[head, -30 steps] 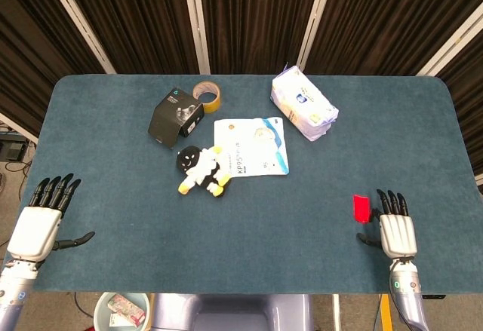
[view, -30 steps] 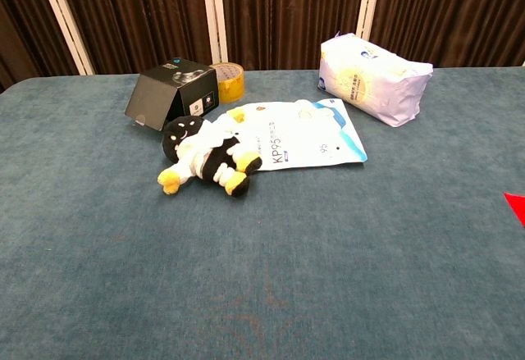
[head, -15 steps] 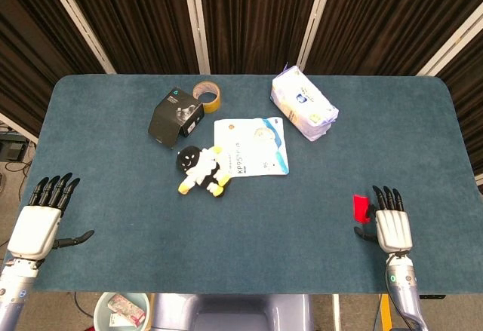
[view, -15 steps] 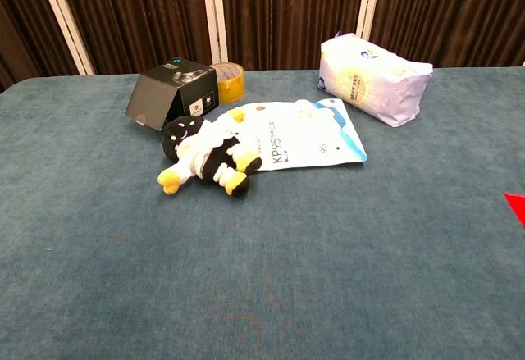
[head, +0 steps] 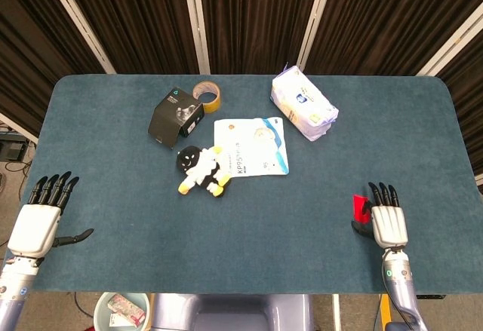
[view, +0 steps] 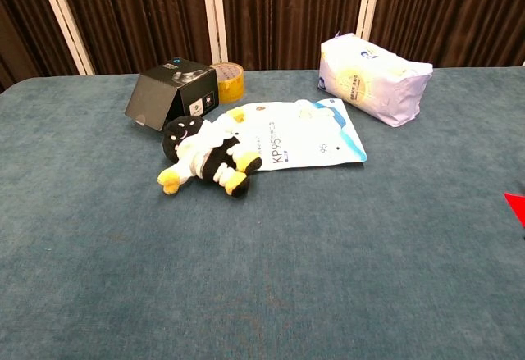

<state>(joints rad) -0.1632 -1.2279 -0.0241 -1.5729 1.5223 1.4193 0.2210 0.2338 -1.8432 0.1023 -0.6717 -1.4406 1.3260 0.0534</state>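
Note:
My left hand (head: 39,222) hovers above the table's near left edge, fingers spread, holding nothing. My right hand (head: 387,222) lies at the near right, fingers extended and empty, right beside a small red object (head: 360,207) that also peeks in at the chest view's right edge (view: 517,206). In the middle lie a black, white and yellow plush toy (head: 201,170) (view: 205,157) and a white KF95 mask packet (head: 253,146) (view: 299,134). Neither hand shows in the chest view.
A black box (head: 174,116) (view: 171,95) and a roll of tan tape (head: 206,94) (view: 227,81) sit at the back left. A white tissue pack (head: 303,102) (view: 373,76) lies at the back right. The blue table (head: 113,165) has dark curtains behind it.
My right hand has moved a little forward and slightly left, closer to the red object. My left hand has slipped a little nearer the edge.

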